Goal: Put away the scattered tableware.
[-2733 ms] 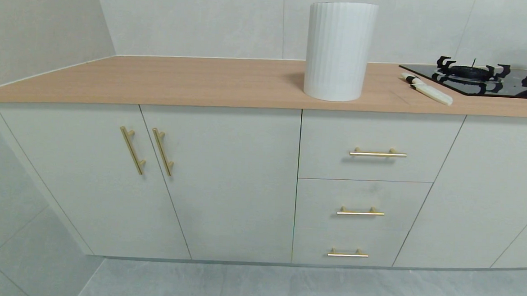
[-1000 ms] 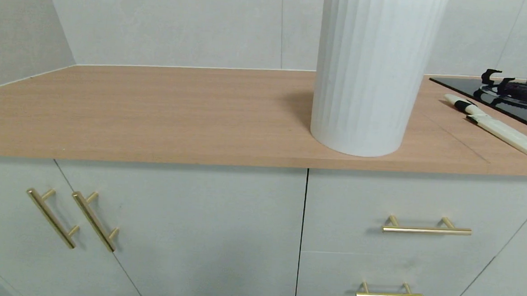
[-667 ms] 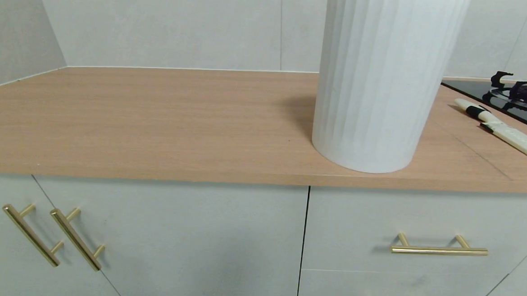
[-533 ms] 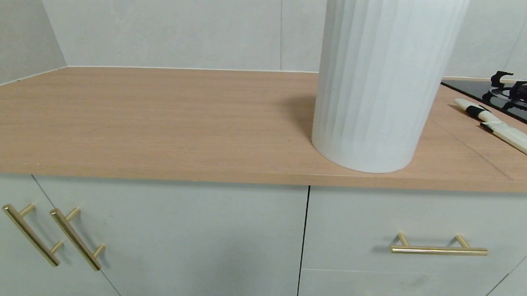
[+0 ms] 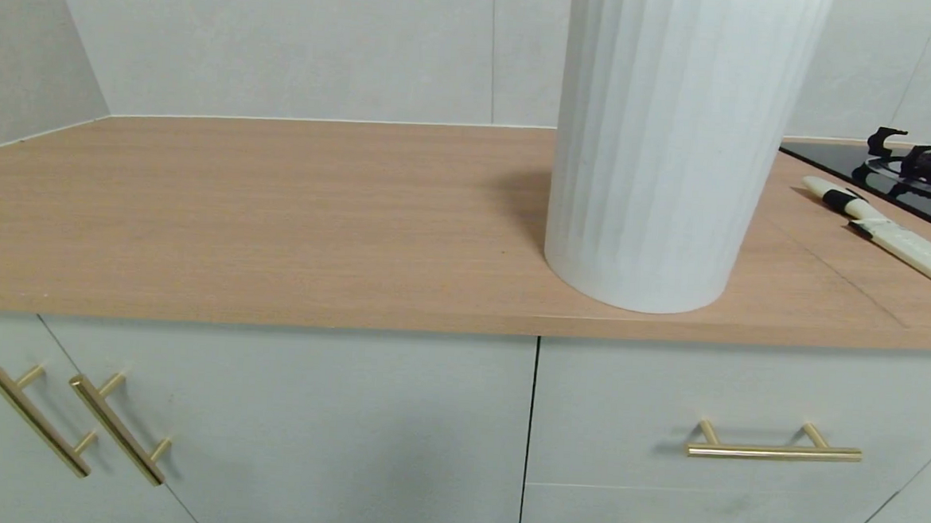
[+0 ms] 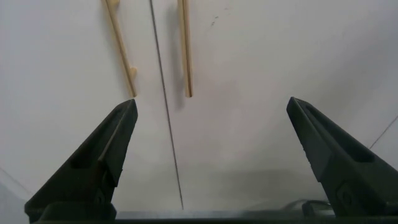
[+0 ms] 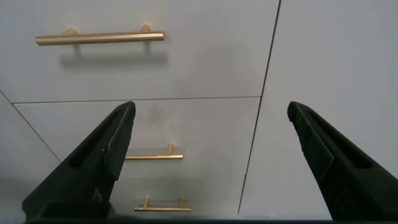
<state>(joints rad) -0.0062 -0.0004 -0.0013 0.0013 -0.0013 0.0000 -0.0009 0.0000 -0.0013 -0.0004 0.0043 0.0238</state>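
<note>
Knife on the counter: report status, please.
Left gripper open, empty, facing cabinet doors. Right gripper open, empty, facing drawers. Knife lies untouched beside stove. Tall white container stands left of it.

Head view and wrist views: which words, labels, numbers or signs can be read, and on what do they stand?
None. The white container, the knife, the hob, the counter and the cabinet fronts bear no readable text.

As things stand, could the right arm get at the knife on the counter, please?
Probably yes: the knife lies bare on the counter, right of the white container; the open right tool must first rise from the drawers.
</note>
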